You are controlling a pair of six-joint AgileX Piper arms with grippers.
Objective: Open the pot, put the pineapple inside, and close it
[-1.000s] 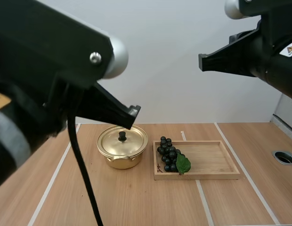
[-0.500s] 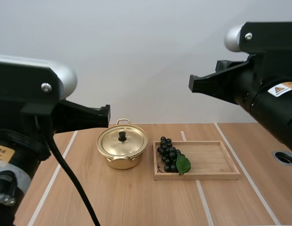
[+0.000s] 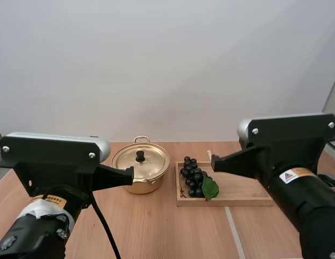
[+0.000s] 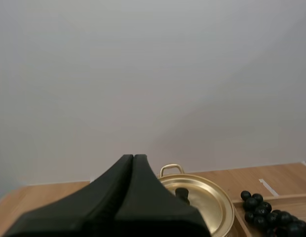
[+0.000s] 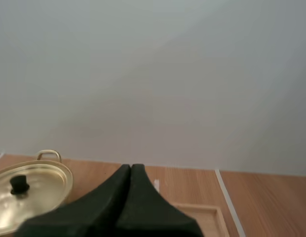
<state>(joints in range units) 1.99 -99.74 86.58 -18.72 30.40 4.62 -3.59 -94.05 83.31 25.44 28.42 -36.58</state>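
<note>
A gold pot [image 3: 140, 171] stands on the wooden table with its lid on, a black knob [image 3: 140, 156] on top. To its right a bunch of dark grapes [image 3: 193, 180] with a green leaf lies at the left end of a wooden tray [image 3: 243, 188]. I see no pineapple. My left gripper [image 3: 129, 174] hovers just left of the pot, shut, its fingers one dark wedge [image 4: 133, 159] pointing at the wall. My right gripper [image 3: 213, 162] hangs over the tray, shut, its wedge [image 5: 131, 168] to the right of the pot [image 5: 32, 190].
White tape lines [image 3: 234, 237] run across the table toward the front. Bare tray floor lies to the right of the grapes. A plain pale wall stands behind the table.
Both arms have dropped from high in the view to low at the front, their tips now level with the pot and tray. Pot, grapes and tray have not moved.
</note>
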